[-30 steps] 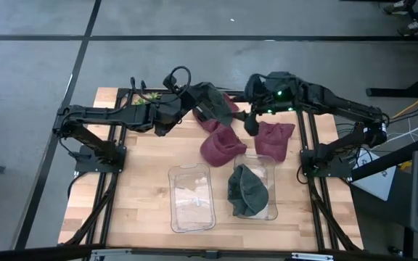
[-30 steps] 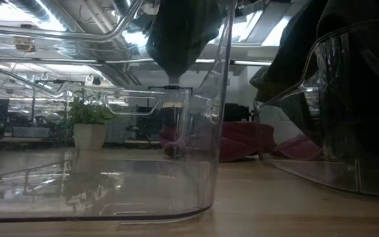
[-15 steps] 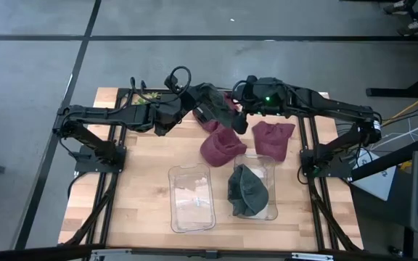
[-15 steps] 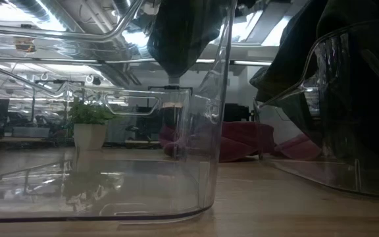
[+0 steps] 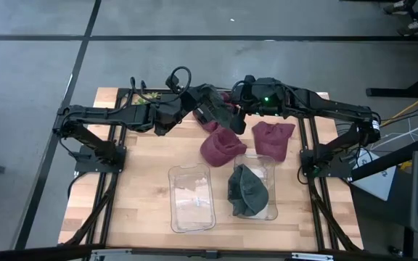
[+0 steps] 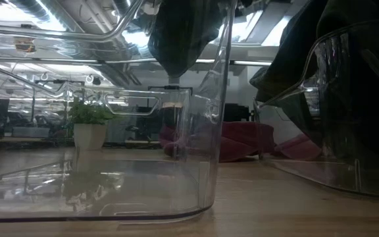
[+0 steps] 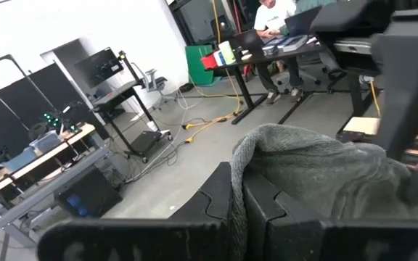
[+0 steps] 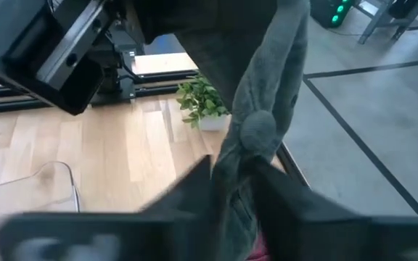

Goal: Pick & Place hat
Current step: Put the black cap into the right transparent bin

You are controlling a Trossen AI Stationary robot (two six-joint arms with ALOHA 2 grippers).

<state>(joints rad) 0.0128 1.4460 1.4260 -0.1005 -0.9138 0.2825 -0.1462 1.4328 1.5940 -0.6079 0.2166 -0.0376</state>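
A dark grey-green hat [image 5: 212, 105] hangs over the table's far middle, held between both arms; it also shows in the low view [image 6: 176, 33]. My left gripper [image 5: 197, 101] reaches in from the left and is shut on it. My right gripper [image 5: 236, 104] comes in from the right and closes on the hat's other side. Three maroon hats [image 5: 222, 145] [image 5: 273, 138] lie on the table beneath. A second dark hat [image 5: 247, 190] sits in the right clear bin [image 5: 271, 210]. My left gripper [image 7: 236, 210] pinches an edge of the hat's cloth [image 7: 244, 156] between its shut fingers, coming roughly level from the table's left. The hat is lifted clear of the table and drapes away from the fingers. My right gripper [image 8: 234, 196] has a bunched fold of the hat [image 8: 247, 163] between its two fingers, just beside the hat's top button [image 8: 256, 130]. It comes from the table's right. The cloth fills the gap between the fingers; the hat stays clear of the table.
An empty clear bin [image 5: 192, 197] stands left of the filled one, both near the table's front. A small potted plant [image 5: 142, 98] stands at the far left. Black frame rails run along both sides. A person sits at a desk beyond the table [image 7: 274, 11].
My right gripper has moved only a little, closing on the hanging grey hat. The left arm and the hat have kept still.
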